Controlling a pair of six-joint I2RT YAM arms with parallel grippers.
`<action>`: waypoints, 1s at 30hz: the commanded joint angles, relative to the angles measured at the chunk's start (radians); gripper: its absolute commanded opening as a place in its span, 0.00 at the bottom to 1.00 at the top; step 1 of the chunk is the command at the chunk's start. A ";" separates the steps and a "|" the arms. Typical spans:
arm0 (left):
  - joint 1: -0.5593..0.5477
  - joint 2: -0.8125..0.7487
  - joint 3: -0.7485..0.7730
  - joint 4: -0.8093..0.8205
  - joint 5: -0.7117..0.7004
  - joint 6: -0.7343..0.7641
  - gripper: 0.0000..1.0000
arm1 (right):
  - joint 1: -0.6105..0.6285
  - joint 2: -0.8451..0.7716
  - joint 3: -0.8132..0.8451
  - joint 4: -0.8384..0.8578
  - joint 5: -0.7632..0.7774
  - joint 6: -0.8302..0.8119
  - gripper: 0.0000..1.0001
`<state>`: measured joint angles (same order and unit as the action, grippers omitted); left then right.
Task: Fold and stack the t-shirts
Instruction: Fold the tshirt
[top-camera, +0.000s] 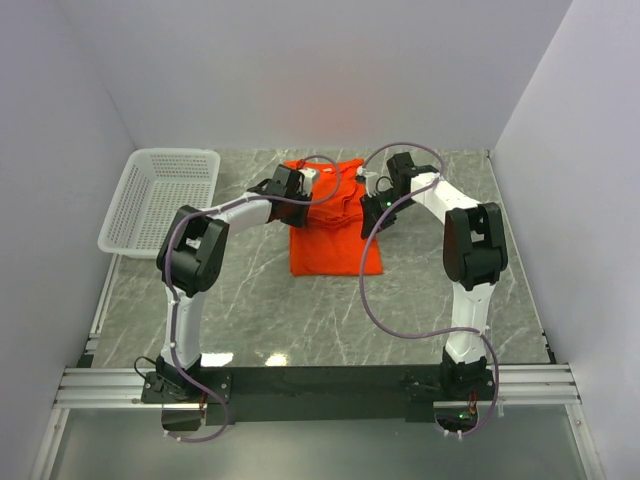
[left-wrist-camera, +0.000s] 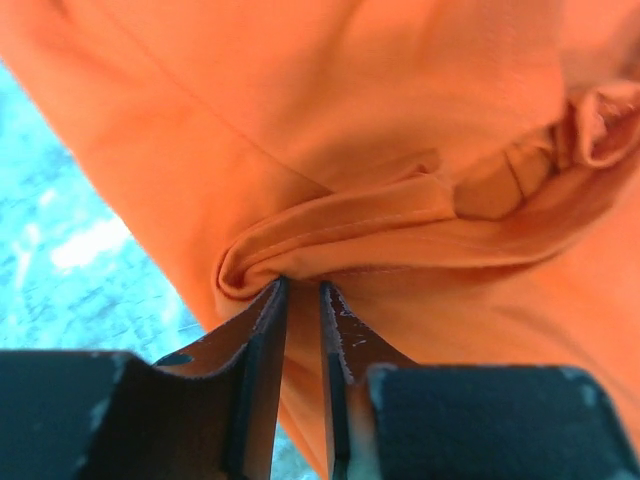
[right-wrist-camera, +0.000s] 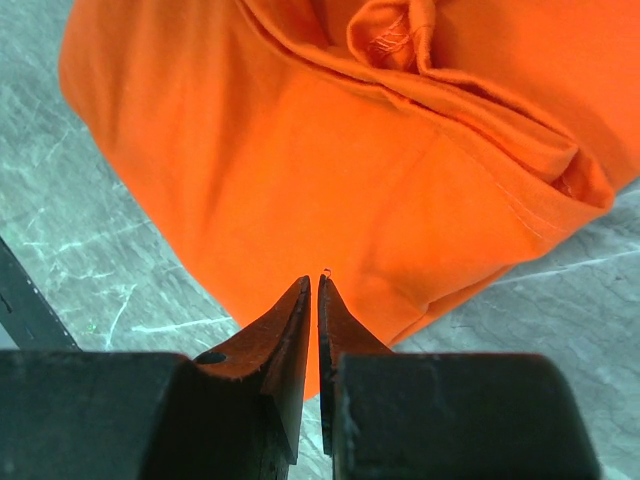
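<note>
The t-shirt (top-camera: 335, 245), bright orange-red, lies at the middle of the bench (top-camera: 250, 300), toward its far side. Its near half rests flat as a rough rectangle, and its far half is bunched into folds between the two arms. In the left wrist view the t-shirt (left-wrist-camera: 400, 120) fills most of the frame, with a rolled hem fold running across it and a gathered knot of cloth at the right edge. The left tool (left-wrist-camera: 302, 290) is closed to a narrow gap, and we see that hem fold just past its tips, with cloth showing between the fingers (left-wrist-camera: 262, 340). From above, the left tool (top-camera: 298, 186) sits at the left edge of the bunched part. In the right wrist view the t-shirt (right-wrist-camera: 300, 150) lies spread on the marbled bench (right-wrist-camera: 90, 240). The right tool (right-wrist-camera: 315, 285) is closed to a thin slit on the cloth, which continues past the tips behind the fingers (right-wrist-camera: 285, 340). From above, the right tool (top-camera: 377, 203) sits at the right edge of the bunched part, opposite the left one. A white mesh basket (top-camera: 165, 195) stands at the far left of the bench, well apart from the t-shirt.
</note>
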<state>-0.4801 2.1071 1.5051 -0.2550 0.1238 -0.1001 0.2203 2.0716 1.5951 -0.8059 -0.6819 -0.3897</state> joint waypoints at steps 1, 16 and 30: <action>0.020 0.004 0.059 0.025 -0.081 -0.038 0.26 | 0.005 -0.036 -0.009 0.024 0.015 0.006 0.14; 0.064 0.005 0.158 0.069 -0.075 -0.104 0.39 | 0.005 -0.044 0.000 0.027 0.048 -0.004 0.14; 0.064 -0.484 -0.327 0.203 0.109 -0.088 0.43 | 0.105 0.159 0.266 -0.099 -0.021 -0.032 0.14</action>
<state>-0.4137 1.7134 1.2442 -0.1074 0.1608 -0.1780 0.2798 2.2101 1.8229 -0.8528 -0.6685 -0.4019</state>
